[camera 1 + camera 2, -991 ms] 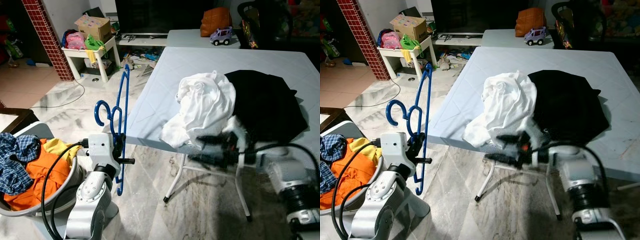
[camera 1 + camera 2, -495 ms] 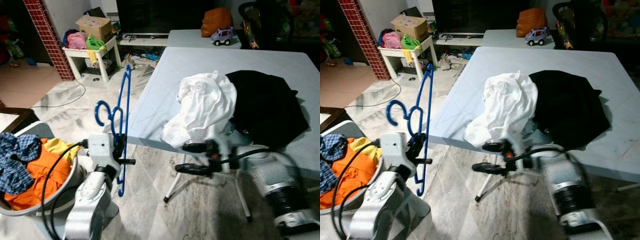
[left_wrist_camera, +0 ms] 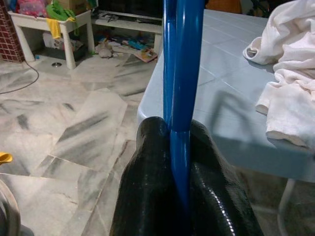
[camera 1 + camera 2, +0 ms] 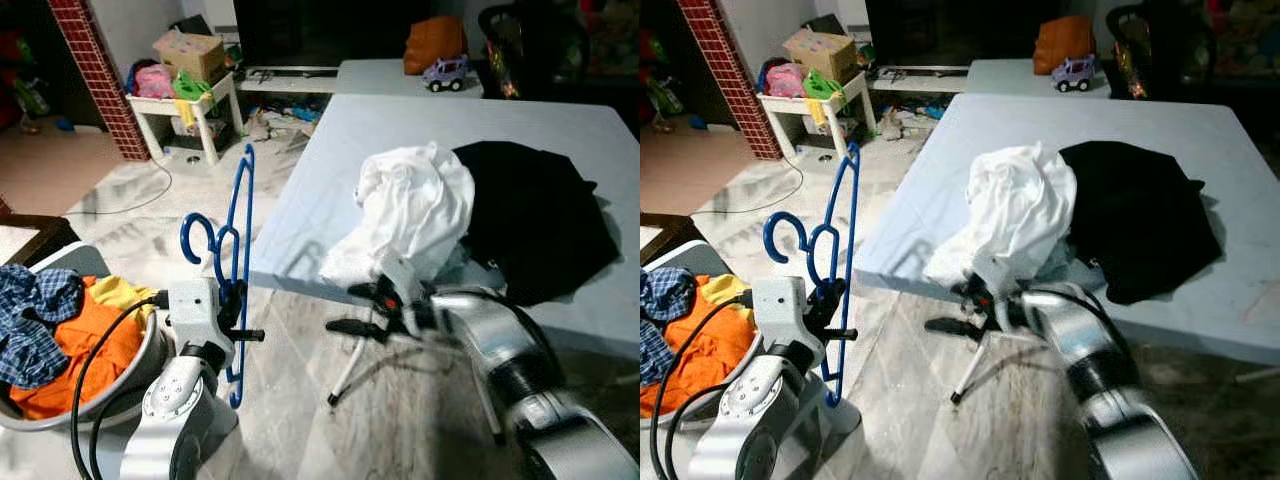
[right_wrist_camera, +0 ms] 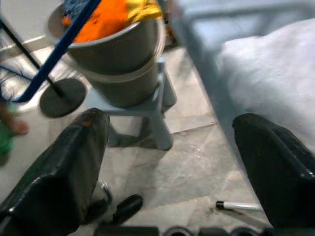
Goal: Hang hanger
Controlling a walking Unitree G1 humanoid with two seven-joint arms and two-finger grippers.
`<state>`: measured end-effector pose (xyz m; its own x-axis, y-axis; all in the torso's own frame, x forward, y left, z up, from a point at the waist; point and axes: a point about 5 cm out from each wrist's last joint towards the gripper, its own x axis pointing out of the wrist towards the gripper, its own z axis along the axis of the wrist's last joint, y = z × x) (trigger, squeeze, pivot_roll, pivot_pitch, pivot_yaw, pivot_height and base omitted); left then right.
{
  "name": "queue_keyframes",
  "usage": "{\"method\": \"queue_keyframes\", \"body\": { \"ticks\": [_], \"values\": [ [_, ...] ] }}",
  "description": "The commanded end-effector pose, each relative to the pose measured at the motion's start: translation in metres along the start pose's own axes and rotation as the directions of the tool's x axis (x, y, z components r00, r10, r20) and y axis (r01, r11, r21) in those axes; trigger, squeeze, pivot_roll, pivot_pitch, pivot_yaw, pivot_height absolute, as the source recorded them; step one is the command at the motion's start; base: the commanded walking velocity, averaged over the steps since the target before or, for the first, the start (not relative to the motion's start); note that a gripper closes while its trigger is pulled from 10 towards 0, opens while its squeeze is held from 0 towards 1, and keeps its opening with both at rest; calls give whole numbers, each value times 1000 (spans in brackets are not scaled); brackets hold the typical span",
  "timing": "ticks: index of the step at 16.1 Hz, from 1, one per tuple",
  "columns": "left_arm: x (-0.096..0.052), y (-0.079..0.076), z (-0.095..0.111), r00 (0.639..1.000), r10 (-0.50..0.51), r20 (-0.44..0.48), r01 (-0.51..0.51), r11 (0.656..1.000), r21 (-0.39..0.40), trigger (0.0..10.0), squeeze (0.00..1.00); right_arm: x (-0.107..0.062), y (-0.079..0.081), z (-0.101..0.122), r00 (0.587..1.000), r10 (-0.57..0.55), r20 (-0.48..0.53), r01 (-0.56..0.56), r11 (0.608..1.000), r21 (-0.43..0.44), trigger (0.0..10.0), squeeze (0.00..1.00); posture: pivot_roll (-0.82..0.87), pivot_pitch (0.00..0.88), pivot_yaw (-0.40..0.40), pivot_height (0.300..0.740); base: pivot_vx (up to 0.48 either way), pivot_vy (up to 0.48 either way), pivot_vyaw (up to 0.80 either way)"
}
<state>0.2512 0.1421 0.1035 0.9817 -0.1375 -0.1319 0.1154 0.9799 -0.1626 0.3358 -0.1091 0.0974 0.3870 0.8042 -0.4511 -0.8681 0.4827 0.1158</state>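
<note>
With the blue hanger (image 4: 232, 262) pinched upright by the left gripper (image 4: 233, 312), the white garment (image 4: 415, 215) at three o'clock could be dragged off the table (image 4: 330, 170) by the spread-fingered right gripper (image 4: 365, 310).

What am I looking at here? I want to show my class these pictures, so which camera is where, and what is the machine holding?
It is a robot with two silver arms. Two pictures come from its head, looking down; two come from its wrists, looking along black fingers. The left gripper is shut on a blue hanger, held upright beside a basket of laundry. The right gripper, open, reaches toward a white garment lying next to a black garment on a pale blue table.
</note>
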Motion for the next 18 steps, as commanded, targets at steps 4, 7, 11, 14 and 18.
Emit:
{"method": "queue_keyframes", "body": {
  "ticks": [4, 7, 11, 14, 18],
  "values": [
    [-4, 1, 5, 1000, -1, 6, 1, 1000, 13, 10000, 0, 2, -14, -4, 989, -143, -23, 144, 988, 61, 10000, 1000, 42, 0, 37, 740, 0, 0, 0],
    [-4, 0, 6, 1000, -4, 4, 4, 1000, 15, 10000, 0, 4, -19, -15, 971, -231, -57, 236, 965, 110, 10000, 1000, 43, 0, 40, 740, 0, 0, 0],
    [-4, 0, 6, 1000, -8, 0, 8, 1000, 18, 10000, 0, 4, -24, -23, 944, -322, -67, 329, 921, 206, 10000, 1000, 47, 0, 43, 740, 0, 0, 0],
    [-5, 0, 7, 1000, -5, -2, 5, 1000, 20, 10000, 0, -4, -38, -24, 852, -513, -105, 524, 826, 209, 10000, 1000, 53, 0, 44, 740, 0, 0, 0],
    [-3, -3, 6, 1000, -9, -3, 9, 1000, 15, 10000, 0, -22, -64, 30, 649, -755, 97, 719, 649, 248, 10000, 1000, 49, 0, 40, 740, 0, 0, 0]
  ]
}}
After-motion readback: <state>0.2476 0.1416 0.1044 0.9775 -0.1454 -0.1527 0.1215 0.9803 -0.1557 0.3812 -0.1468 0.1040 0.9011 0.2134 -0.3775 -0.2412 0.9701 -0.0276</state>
